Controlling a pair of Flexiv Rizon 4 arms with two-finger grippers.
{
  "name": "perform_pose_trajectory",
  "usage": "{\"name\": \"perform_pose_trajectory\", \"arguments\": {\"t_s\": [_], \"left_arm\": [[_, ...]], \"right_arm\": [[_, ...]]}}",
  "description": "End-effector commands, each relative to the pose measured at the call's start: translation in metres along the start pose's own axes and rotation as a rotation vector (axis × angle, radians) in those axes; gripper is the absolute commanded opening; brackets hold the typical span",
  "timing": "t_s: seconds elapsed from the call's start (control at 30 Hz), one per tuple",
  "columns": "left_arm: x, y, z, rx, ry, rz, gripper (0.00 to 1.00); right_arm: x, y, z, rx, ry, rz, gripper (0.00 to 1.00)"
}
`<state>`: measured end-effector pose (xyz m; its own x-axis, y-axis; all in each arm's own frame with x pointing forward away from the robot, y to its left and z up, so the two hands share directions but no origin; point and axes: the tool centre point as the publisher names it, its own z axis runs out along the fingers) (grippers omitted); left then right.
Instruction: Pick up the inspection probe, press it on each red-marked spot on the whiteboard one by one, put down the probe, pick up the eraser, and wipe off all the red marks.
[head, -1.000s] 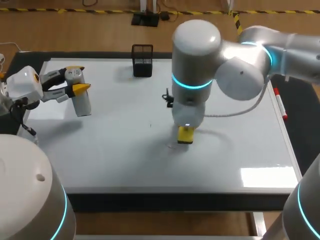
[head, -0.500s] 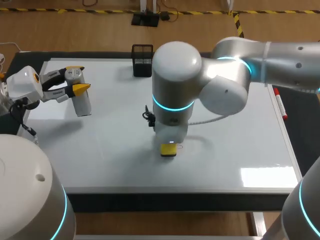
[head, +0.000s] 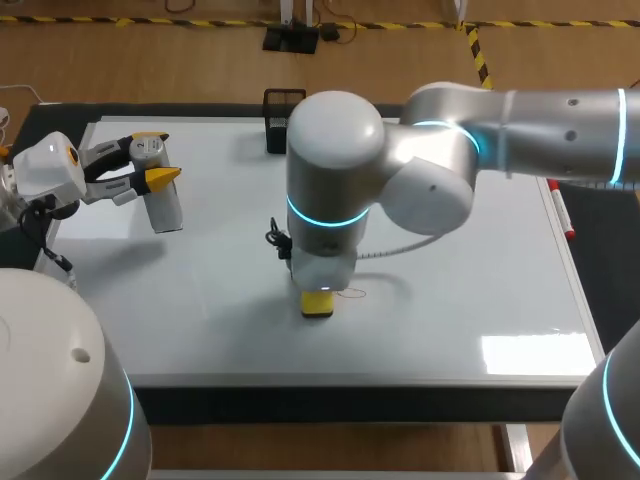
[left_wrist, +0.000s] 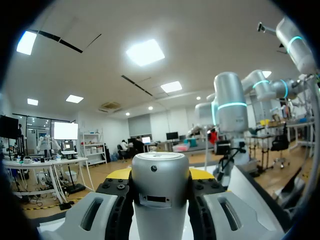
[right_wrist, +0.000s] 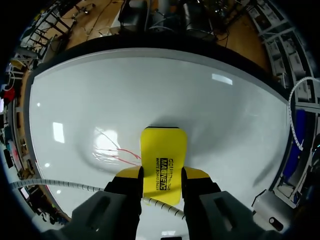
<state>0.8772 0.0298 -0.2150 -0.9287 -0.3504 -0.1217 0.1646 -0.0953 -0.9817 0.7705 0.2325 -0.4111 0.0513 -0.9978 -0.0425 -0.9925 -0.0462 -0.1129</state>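
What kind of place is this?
Probably a robot lab: over a whiteboard, the right tool holds a yellow eraser against it and the left tool holds a grey probe.

There is one whiteboard (head: 470, 300), one yellow eraser (head: 318, 303), one grey probe (head: 160, 195), one black mesh basket (head: 284, 121) and one marker pen (head: 560, 208). Two robot arms show, the left arm (head: 45, 165) and the right arm (head: 520, 120). The red lines (right_wrist: 125, 151) are a few thin strokes, too faint to count.

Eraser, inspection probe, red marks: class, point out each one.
eraser (right_wrist: 163, 155): right wrist view, its yellow back.
inspection probe (left_wrist: 160, 192): left wrist view, its grey body.
red marks (right_wrist: 127, 151): right wrist view, a few thin strokes.
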Motion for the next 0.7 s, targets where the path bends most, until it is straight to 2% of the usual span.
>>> {"name": "perform_pose_trajectory", "arguments": {"t_s": [0.03,0.43,0.7], "left_arm": [[0.0,-0.001,0.0,0.001,0.0,0.001,0.0],[0.0,-0.001,0.0,0.001,0.0,0.001,0.0],[0.0,-0.001,0.0,0.001,0.0,0.001,0.0]], "right_arm": [[-0.002,-0.005,0.007,-0.011,0.004,0.003,0.0],[0.006,-0.005,0.013,-0.023,0.018,0.007,0.0],[0.026,-0.004,0.011,-0.017,0.04,0.029,0.0]]}}
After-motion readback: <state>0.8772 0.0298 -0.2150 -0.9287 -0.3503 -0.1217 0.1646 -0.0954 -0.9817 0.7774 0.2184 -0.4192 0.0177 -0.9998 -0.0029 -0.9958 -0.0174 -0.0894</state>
